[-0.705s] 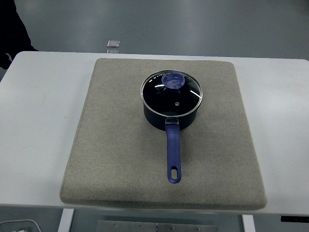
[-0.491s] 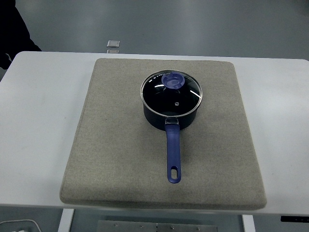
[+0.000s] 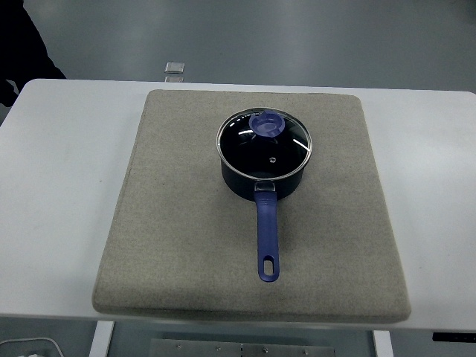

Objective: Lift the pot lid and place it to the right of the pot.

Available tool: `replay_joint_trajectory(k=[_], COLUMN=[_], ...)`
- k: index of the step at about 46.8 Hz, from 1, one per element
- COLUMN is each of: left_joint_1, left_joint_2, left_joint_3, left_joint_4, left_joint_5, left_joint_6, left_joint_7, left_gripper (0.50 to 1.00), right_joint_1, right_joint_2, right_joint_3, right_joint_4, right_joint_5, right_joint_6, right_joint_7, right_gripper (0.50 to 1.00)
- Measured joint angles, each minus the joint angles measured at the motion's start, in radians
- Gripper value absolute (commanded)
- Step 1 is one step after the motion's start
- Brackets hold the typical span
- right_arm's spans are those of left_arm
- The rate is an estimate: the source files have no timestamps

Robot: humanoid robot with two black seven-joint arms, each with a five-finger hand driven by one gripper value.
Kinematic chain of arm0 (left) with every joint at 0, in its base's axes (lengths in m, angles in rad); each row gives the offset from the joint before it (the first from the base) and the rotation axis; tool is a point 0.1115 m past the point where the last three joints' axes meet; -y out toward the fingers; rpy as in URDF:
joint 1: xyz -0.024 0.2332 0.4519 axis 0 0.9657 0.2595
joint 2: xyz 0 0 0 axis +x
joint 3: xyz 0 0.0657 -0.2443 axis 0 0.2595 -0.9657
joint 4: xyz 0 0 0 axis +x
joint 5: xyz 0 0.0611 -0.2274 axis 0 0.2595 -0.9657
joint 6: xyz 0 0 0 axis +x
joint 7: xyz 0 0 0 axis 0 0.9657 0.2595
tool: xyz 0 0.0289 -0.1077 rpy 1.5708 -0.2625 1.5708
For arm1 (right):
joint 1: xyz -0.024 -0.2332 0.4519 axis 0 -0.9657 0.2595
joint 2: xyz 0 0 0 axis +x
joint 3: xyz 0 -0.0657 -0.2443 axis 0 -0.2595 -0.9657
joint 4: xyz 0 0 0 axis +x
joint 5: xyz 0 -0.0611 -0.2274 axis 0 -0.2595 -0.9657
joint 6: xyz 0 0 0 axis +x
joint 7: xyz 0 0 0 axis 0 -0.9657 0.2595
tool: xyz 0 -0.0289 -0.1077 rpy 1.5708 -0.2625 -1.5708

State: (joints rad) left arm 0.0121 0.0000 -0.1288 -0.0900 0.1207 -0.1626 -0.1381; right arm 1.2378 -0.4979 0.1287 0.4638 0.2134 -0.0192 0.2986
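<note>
**Nothing has moved; lid still on**

White desk (image 3: 67,186) and grey mat (image 3: 186,245) look unchanged from moments earlier. Glass lid (image 3: 277,152) sits closed on the blue pot (image 3: 260,186). Neither hand shows, so fingers cannot be judged; lifting hasn't begun.

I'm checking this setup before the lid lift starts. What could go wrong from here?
The knob on the glass lid is small and rounded, so a hand might slip off it. The pot rests loose on the soft mat; an off-centre pull might drag or tip it, especially with the long handle sticking out towards the near edge. The mat right of the pot is narrowish, so the lid might land partly over its edge.
</note>
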Motion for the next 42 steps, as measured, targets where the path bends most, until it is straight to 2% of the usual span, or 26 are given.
replay_joint_trajectory(k=[18,25,31,42], left_joint_1=[-0.001,-0.001,0.0,-0.001], left_joint_2=[0.0,0.0,0.0,0.0], left_joint_3=[0.0,0.0,0.0,0.0], left_joint_4=[0.001,0.001,0.0,0.0], left_joint_5=[0.0,0.0,-0.001,0.0], left_joint_6=[0.0,0.0,0.0,0.0], left_joint_7=[0.0,0.0,0.0,0.0], left_gripper=[1.0,1.0,1.0,1.0], right_joint_1=[0.046,0.038,0.038,0.04], right_joint_2=[-0.008,-0.044,-0.081,-0.093], right_joint_3=[0.001,-0.006,-0.01,-0.063], right_joint_4=[-0.004,-0.001,0.003,0.003], right_joint_5=[-0.035,-0.043,-0.114,-0.217], right_joint_6=[-0.002,0.009,0.011,0.014], right_joint_7=[-0.001,-0.002,-0.002,-0.001], right_gripper=[0.913,0.911,0.913,0.913])
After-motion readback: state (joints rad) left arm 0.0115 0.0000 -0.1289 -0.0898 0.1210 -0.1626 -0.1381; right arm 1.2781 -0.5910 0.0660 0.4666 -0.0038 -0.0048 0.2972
